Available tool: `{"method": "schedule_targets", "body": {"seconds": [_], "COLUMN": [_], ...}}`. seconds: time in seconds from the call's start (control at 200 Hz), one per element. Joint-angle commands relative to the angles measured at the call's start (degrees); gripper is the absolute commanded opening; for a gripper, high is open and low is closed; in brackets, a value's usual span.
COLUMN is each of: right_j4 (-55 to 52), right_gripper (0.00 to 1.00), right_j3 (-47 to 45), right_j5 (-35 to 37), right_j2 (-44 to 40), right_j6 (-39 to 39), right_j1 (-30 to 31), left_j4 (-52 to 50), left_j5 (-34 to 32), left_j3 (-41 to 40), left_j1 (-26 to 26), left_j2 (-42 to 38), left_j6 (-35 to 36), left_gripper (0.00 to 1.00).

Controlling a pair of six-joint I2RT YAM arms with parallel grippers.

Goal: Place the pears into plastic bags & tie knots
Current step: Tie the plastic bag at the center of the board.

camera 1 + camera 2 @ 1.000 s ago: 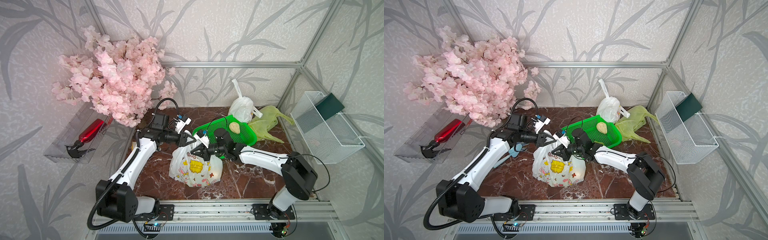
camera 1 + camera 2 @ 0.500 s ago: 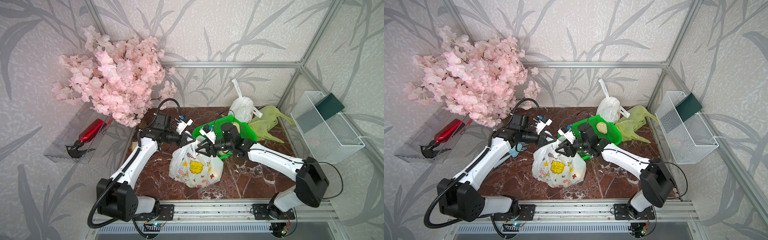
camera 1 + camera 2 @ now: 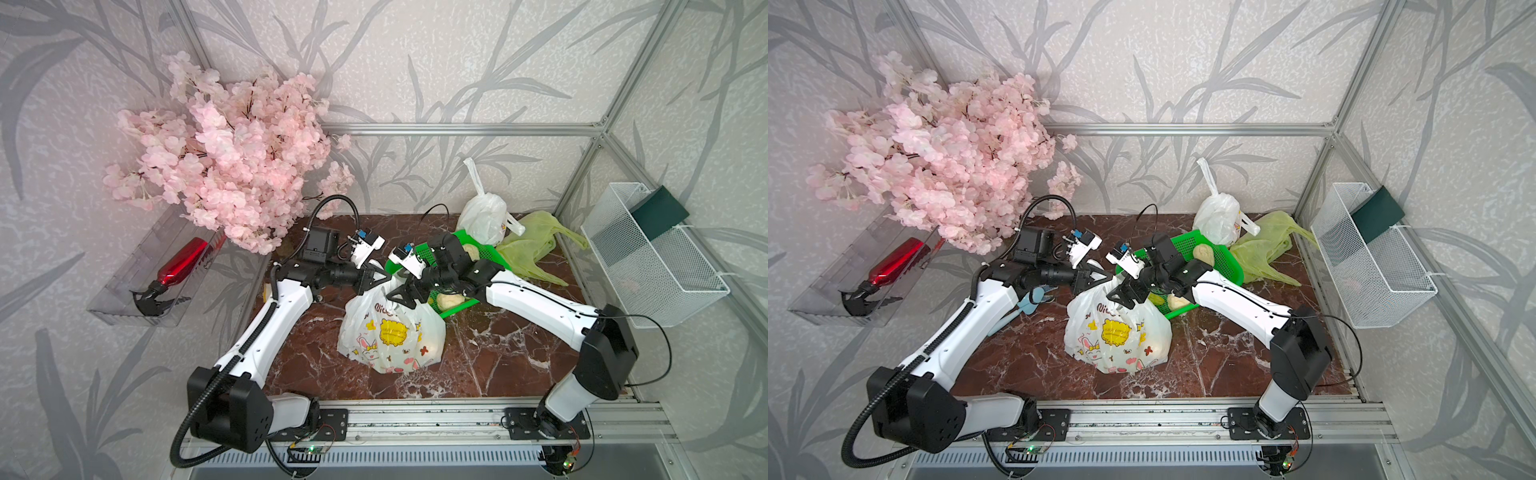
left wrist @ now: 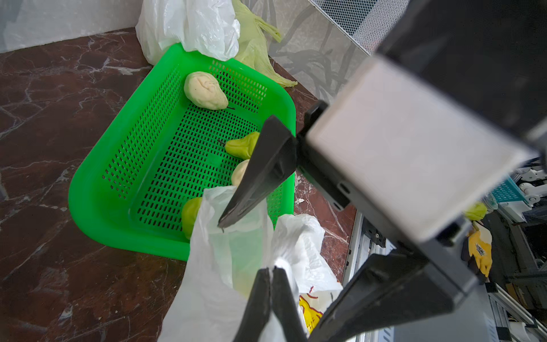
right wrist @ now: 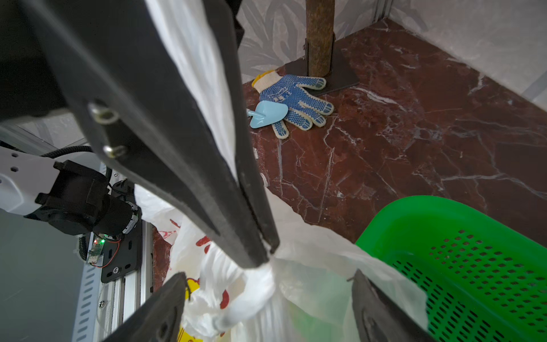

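Left hand (image 3: 379, 277) pinches one of three bags (image 3: 390, 332) (image 3: 484, 216) (image 3: 525, 245).

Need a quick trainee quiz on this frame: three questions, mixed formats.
1. Fill in: the loose pears lie in the green ___.
2. Which one pinches the handle of the rabbit-print bag? A: left end effector; B: right end effector.
3. True or false: the right end effector is open, its fingers on either side of the bag's bunched top.

Key: 1 basket; 2 A; 3 true.
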Motion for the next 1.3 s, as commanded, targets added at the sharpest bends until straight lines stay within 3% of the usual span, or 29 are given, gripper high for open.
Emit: {"method": "schedule_targets", "body": {"seconds": [0.0, 0.075, 0.21, 0.275, 0.38, 0.515, 0.67, 0.825, 0.905, 0.99, 1.085, 1.175, 1.235, 1.295], "right_j4": [-0.09, -0.19, 3.33, 5.7, 10.8, 22.04, 35.31, 50.24, 57.32, 72.16, 85.03, 89.41, 88.82, 88.61], "right_gripper": [0.8, 0.67, 0.27, 0.12, 0.0, 0.0, 0.0, 0.0, 0.0, 0.0, 0.0, 0.0, 0.0, 0.0], "right_j3": [1.9, 2.49, 1.9, 1.07, -1.17, -4.63, -5.13, -6.48, -7.13, -9.25, -10.8, -10.31, -9.88, -9.48], "right_j5": [-1.03, -0.36, 2.4, 4.31, 7.27, 9.13, 10.91, 6.98, 3.51, 1.14, 1.46, 0.84, 0.62, 0.14], "right_j2": [1.46, 2.21, 4.23, 4.23, 2.94, 1.04, 2.21, 2.21, 6.16, 11.42, 17.56, 20.2, 20.41, 20.52], "right_j6": [1.13, 0.88, 1.26, 1.58, 2.39, 5.48, 8.21, 15.65, 21.26, 28.27, 32.87, 35.41, 35.34, 35.38], "right_j1": [0.31, 0.31, 0.25, 0.31, 0.53, 1.22, 4.49, 4.55, 3.81, 2.59, 1.52, 0.6, 0.27, -0.03], "left_j4": [1.18, 1.23, 2.18, 2.36, 3.12, 3.38, 3.85, 11.89, 20.65, 27.03, 23.55, 13.71, 10.92, 11.09], "left_j5": [1.83, 1.84, 1.24, -0.8, -4.68, -7.32, -3.1, 1.35, 3.01, 3.51, 3.87, -0.79, -7.67, -10.04], "left_j3": [-0.49, -0.93, -2.72, -3.96, -7.0, -10.55, -12.81, -17.32, -20.53, -22.77, -20.98, -16.71, -14.72, -13.72], "left_j1": [-0.21, -0.21, -0.05, 0.42, 1.62, 2.25, 2.25, 2.16, 1.86, 1.04, 0.76, 1.47, 2.14, 3.58], "left_j2": [-1.79, -2.28, -4.01, -5.13, -7.86, -11.05, -15.09, -19.14, -19.3, -17.64, -15.97, -17.59, -20.69, -24.57], "left_j6": [0.9, 0.62, -0.9, -1.75, -3.43, -5.48, -8.11, -10.98, -15.56, -18.54, -16.36, -12.14, -14.51, -15.57], "left_gripper": [0.0, 0.0, 0.0, 0.08, 0.28, 0.37, 0.37, 0.39, 0.39, 0.4, 0.41, 0.45, 0.46, 0.47]}}
